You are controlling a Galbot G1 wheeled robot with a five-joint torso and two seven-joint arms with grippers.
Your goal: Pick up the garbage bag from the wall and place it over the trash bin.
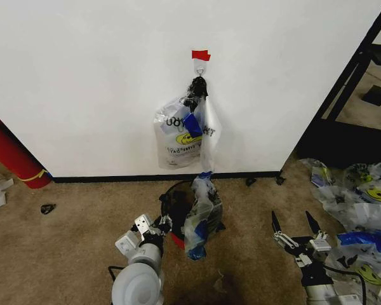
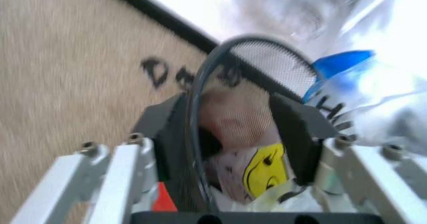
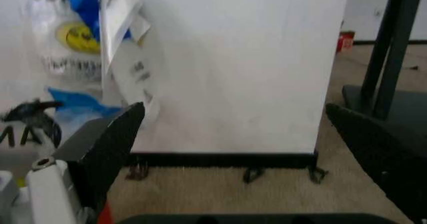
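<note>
There, on the carpet just in front of the wall (image 1: pixel 82 82), stood the trash bin (image 1: pixel 175 204), its black mesh rim and red base partly covered by the garbage bag (image 1: pixel 202 216), which hung draped over the bin's right side with blue patches showing. The left tool (image 1: pixel 153 227) sat low beside the bin's left rim; in the left wrist view its fingers (image 2: pixel 163 149) stood on either side of the mesh rim (image 2: pixel 260 58), with the yellow smiley print (image 2: pixel 263 169) visible through the mesh, though whether they gripped the rim could not be told. The right tool (image 1: pixel 295 223) hovered well apart to the right, above the carpet, its two dark fingers spread wide and holding nothing. On the wall, a bunch of like bags (image 1: pixel 185 130) hung from a small hook (image 1: pixel 200 72) under a red tape strip (image 1: pixel 200 55). A heap of smiley-print bags (image 1: pixel 362 203) lay on the floor at the right, and a red cylinder (image 1: pixel 9 152) leaned at the left.
</note>
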